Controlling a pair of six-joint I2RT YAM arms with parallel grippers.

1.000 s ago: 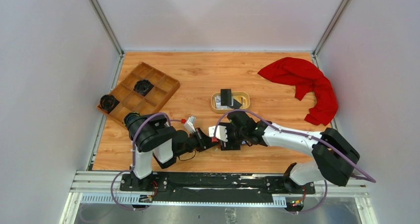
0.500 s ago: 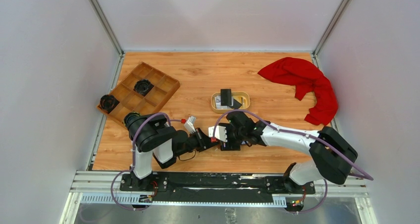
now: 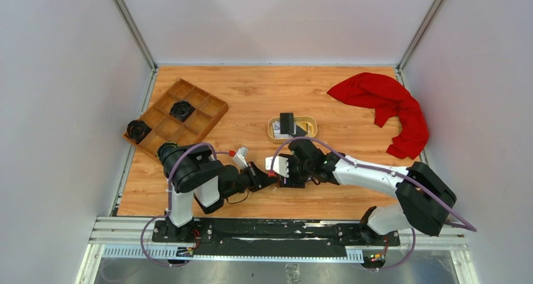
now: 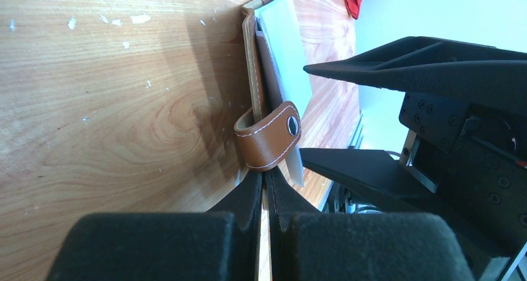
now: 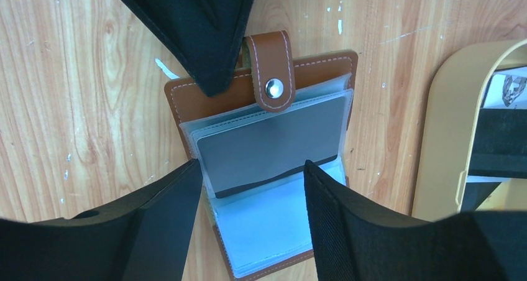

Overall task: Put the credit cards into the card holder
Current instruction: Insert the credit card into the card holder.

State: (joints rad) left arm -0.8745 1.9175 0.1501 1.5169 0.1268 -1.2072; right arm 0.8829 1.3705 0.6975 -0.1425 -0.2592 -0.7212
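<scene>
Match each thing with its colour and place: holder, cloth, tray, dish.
Things:
1 holder
2 cloth
3 tray
4 dish

Descriptions:
A red, far right
B wooden, left side, with compartments
C tan, oval, in the middle
D brown, lying open near the front

Pairs: 1-D; 2-A; 3-B; 4-C

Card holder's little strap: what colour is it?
The card holder's strap is tan brown with white stitching and a silver snap; best seen in the right wrist view.
</scene>
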